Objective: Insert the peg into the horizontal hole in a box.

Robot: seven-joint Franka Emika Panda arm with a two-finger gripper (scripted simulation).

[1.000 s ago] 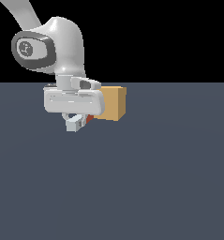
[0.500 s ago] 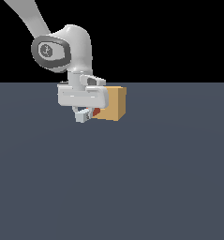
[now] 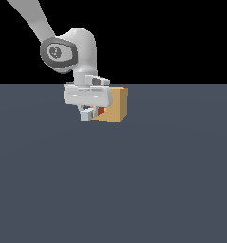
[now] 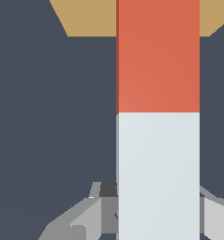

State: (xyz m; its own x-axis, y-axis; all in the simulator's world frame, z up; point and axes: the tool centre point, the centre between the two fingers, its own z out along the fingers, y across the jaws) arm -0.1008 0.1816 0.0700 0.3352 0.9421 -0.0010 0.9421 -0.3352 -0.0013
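Note:
The tan box (image 3: 117,104) sits on the dark floor; it also shows in the wrist view (image 4: 87,18). My gripper (image 3: 89,114) is close against the box's face on the exterior view's left. It is shut on the peg (image 3: 101,111), a bar that is orange-red at its far half and white at the held half. In the wrist view the peg (image 4: 158,56) runs from my gripper (image 4: 156,213) straight to the box, with its orange-red end reaching the box's face. The hole is hidden behind the peg and gripper.
The flat dark grey floor (image 3: 134,190) stretches all around the box. The white arm (image 3: 70,52) rises above the gripper towards the exterior view's upper left.
The arm and gripper have moved towards the exterior view's right, carrying the peg closer to the box's face. The box has not moved.

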